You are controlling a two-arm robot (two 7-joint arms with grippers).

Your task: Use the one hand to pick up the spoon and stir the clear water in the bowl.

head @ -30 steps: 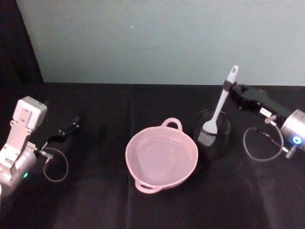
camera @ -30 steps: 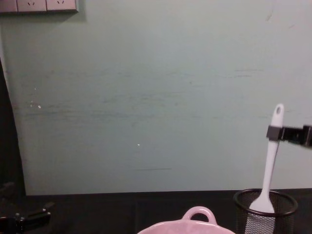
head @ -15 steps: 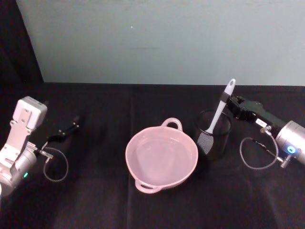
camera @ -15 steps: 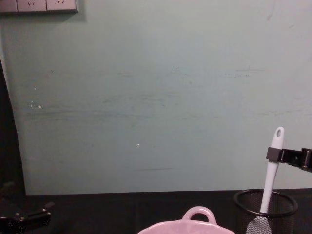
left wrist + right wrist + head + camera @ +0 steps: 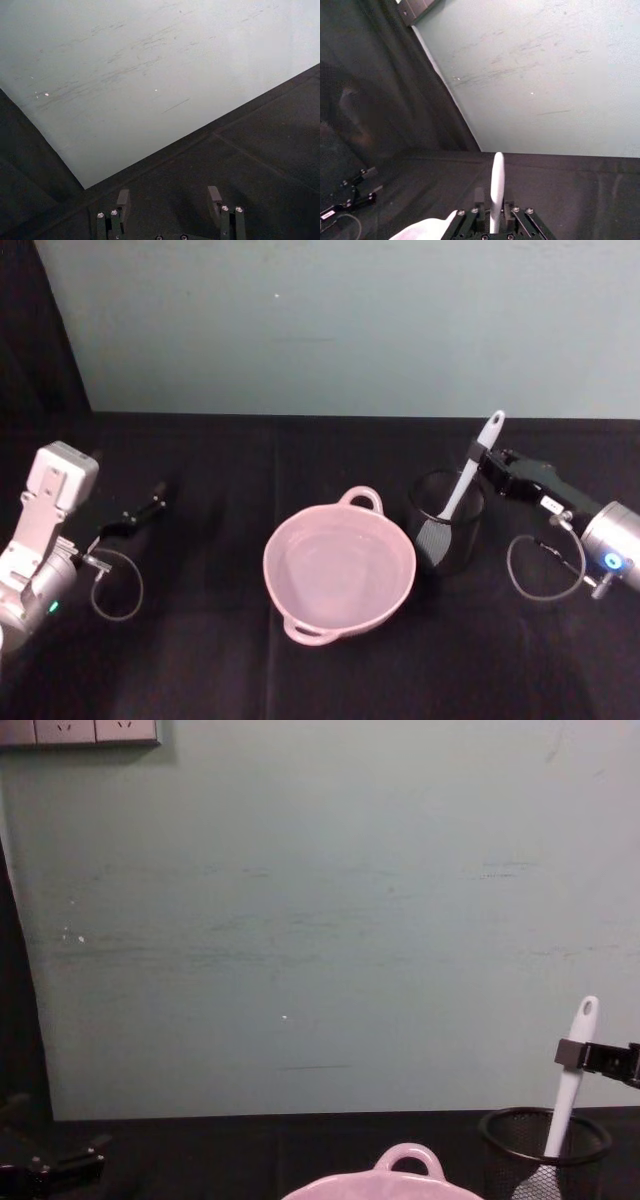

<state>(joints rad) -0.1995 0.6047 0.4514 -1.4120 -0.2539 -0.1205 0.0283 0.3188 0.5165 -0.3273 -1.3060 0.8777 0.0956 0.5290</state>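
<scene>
Black cloth covers the table (image 5: 200, 660), and a pale green wall (image 5: 330, 320) rises behind it, with a strip of wall sockets (image 5: 80, 731) high at the chest view's left corner. Centre stage in the head view sits the pale pink bowl (image 5: 339, 570), clear water inside, one loop handle toward the wall and one toward the robot; the chest view catches just its far handle (image 5: 408, 1160). Just to the bowl's right stands the black wire-mesh cup (image 5: 446, 519), close beside it. And the white spoon (image 5: 462, 483) is in the cup, blade down inside the mesh, handle leaning up and to the right with its holed end clear above the rim. The right gripper (image 5: 481, 459) reaches in from the right, its black fingers clamped on the handle a little below that end; the silver-grey arm (image 5: 612, 546) with its looping cable trails off to the right edge. From the chest view the same grip shows side-on, the gripper (image 5: 572, 1053) pinching the spoon (image 5: 570, 1092) above the cup's rim (image 5: 545, 1128). The right wrist view looks straight along the handle (image 5: 497, 192), held between the fingers. Over on the left, the left arm (image 5: 40, 530) sits parked near the table's edge, well apart from the bowl; its gripper (image 5: 170, 200) has the fingers spread wide, holding nothing.
</scene>
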